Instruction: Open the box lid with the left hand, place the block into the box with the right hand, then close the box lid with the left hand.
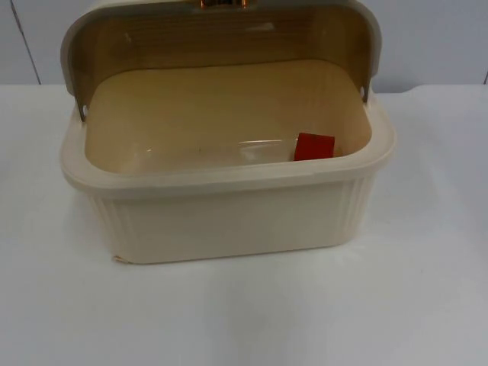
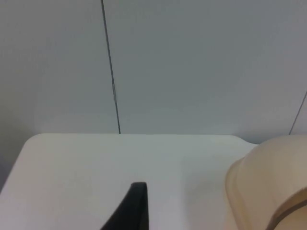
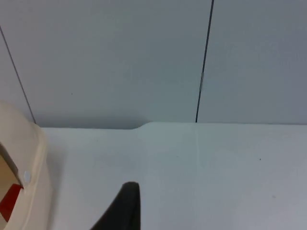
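we see a cream ribbed box (image 1: 229,221) standing on the white table (image 1: 427,305), its front wall facing the top camera. the box lid (image 1: 221,34) is swung up and back on its side pivots, so the interior is fully exposed; a small orange-brown fitting sits at the lid's upper edge. the red block (image 1: 314,146) lies inside the box on its floor, close against the front wall and toward the right-hand end of the compartment. we can see only its upper part over the box rim.

the left gripper (image 2: 132,211) is over bare table to the left of the box — in its wrist view we see one black fingertip, the curved cream lid just beside it, and the grey partition wall (image 2: 192,67) beyond the table edge. the right gripper (image 3: 122,208) is over bare table to the right of the box; its wrist view shows one black fingertip, the cream side of the box, and a sliver of the red block through the opening. for both grippers we cannot tell how far the jaws stand apart. neither gripper touches the box or the block.
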{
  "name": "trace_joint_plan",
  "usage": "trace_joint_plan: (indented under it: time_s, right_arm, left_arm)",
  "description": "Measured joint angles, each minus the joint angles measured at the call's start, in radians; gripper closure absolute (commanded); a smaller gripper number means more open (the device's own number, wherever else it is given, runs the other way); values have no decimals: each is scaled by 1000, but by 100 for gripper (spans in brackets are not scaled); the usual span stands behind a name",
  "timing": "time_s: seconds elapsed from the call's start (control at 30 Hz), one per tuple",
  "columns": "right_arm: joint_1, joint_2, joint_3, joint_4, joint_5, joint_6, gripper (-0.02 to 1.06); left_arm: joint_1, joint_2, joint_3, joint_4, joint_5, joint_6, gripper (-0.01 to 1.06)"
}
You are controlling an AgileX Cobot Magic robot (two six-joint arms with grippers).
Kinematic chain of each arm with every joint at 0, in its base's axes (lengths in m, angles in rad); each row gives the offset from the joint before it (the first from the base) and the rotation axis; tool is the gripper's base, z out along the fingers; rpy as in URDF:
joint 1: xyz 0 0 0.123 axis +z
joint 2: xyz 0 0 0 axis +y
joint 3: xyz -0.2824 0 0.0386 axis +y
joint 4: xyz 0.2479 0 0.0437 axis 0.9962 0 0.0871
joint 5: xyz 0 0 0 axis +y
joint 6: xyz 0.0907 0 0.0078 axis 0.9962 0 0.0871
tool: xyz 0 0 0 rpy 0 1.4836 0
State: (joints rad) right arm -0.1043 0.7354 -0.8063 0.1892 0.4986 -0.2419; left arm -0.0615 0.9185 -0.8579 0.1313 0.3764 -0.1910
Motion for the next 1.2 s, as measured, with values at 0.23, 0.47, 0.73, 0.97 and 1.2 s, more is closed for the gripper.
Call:
trace_joint_plan:
  time_s: [0.23, 0.47, 0.73, 0.97, 1.2]
  right_arm:
    - [0, -2, 0, 2, -4, 14, 1]
    - [0, -2, 0, 2, -6, 18, 1]
    - [0, -2, 0, 2, -6, 19, 1]
    - [0, -2, 0, 2, -6, 29, 1]
    - [0, -2, 0, 2, -6, 43, 1]
  left_arm:
    - [-7, 16, -9, -25, 0, 61, 2]
    - [-98, 151, -169, -27, 7, 256, 2]
    - [-222, 355, -315, 26, -104, 640, 2]
    - [-335, 539, -340, 363, -376, 832, 2]
    - [-401, 630, -340, 469, -415, 844, 3]
